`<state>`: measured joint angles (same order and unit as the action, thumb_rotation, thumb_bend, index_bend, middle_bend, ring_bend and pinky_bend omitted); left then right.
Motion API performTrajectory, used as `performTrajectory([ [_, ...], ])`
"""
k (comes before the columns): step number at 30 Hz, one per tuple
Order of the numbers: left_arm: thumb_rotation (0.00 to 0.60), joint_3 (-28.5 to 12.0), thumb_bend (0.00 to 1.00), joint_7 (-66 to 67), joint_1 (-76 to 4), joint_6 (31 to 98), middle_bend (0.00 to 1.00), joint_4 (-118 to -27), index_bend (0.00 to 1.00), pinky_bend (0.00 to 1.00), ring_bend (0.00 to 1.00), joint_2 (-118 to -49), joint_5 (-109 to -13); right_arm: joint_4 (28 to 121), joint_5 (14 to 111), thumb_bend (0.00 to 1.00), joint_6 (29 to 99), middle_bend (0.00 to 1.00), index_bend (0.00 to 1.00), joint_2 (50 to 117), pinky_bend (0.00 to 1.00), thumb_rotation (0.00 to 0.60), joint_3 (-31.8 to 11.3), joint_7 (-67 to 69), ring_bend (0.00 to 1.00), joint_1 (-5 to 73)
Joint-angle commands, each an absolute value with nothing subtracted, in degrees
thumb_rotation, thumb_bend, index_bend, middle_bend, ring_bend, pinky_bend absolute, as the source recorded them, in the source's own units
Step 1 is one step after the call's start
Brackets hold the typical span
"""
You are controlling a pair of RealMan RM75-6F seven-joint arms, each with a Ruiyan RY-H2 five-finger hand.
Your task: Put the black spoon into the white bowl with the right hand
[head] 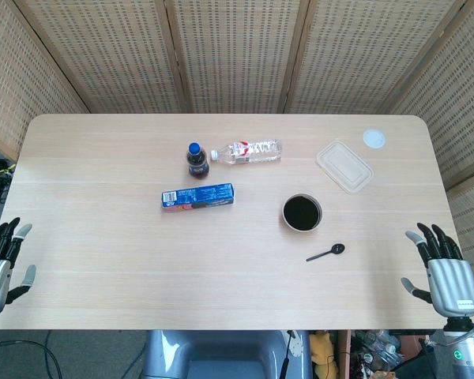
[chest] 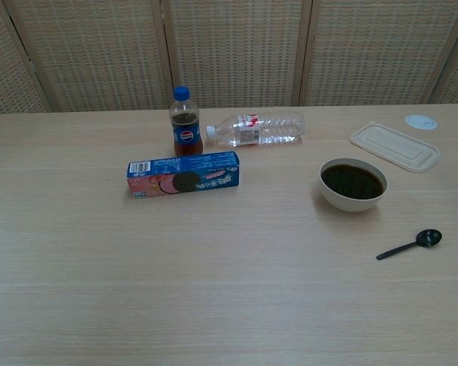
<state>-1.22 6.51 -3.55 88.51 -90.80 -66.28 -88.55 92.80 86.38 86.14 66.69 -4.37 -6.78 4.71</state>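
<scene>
The black spoon (head: pixel 327 253) (chest: pixel 411 244) lies flat on the table, its bowl end pointing right. Just behind it stands the white bowl (head: pixel 302 212) (chest: pixel 353 184), dark inside. My right hand (head: pixel 441 270) is held above the table's near right edge, fingers apart and holding nothing, well to the right of the spoon. At the near left edge my left hand (head: pixel 1 260) is also spread and empty. Neither hand shows in the chest view.
A blue cookie box (head: pixel 197 197) (chest: pixel 183 174) lies left of the bowl. Behind it stand a small cola bottle (head: pixel 196 160) (chest: pixel 185 132) and a clear water bottle (head: pixel 247 151) (chest: pixel 259 129) on its side. A clear lid (head: pixel 344 165) (chest: pixel 395 146) and a white disc (head: pixel 373 139) sit at the far right.
</scene>
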Motion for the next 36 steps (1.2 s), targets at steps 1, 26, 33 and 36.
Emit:
performTrajectory([
  [1,0.600,-1.2,0.46,6.5,-3.6,88.5,0.00,-90.8,0.08,0.00,0.00,-66.3,-88.6,92.9,86.4,0.21,86.2,0.17,0.22,66.7,0.20,0.600,-4.3,-6.8,0.09,4.7],
  [26,0.600,-1.5,0.46,6.4,-4.2,87.4,0.00,-91.8,0.08,0.00,0.00,-64.6,-88.7,95.3,92.2,0.21,79.3,0.19,0.22,62.7,0.27,0.600,-4.5,1.5,0.13,11.1],
  [33,0.600,-1.7,0.46,7.5,-4.9,86.5,0.00,-93.3,0.08,0.00,0.00,-63.1,-88.6,96.0,94.6,0.21,74.1,0.30,0.22,61.5,0.55,0.600,-5.8,3.1,0.29,16.7],
  [36,0.600,-2.1,0.46,7.9,-5.2,86.3,0.00,-93.7,0.08,0.00,0.00,-62.3,-88.2,95.6,95.1,0.21,70.0,0.36,0.22,60.8,0.63,0.600,-6.0,3.4,0.37,19.9],
])
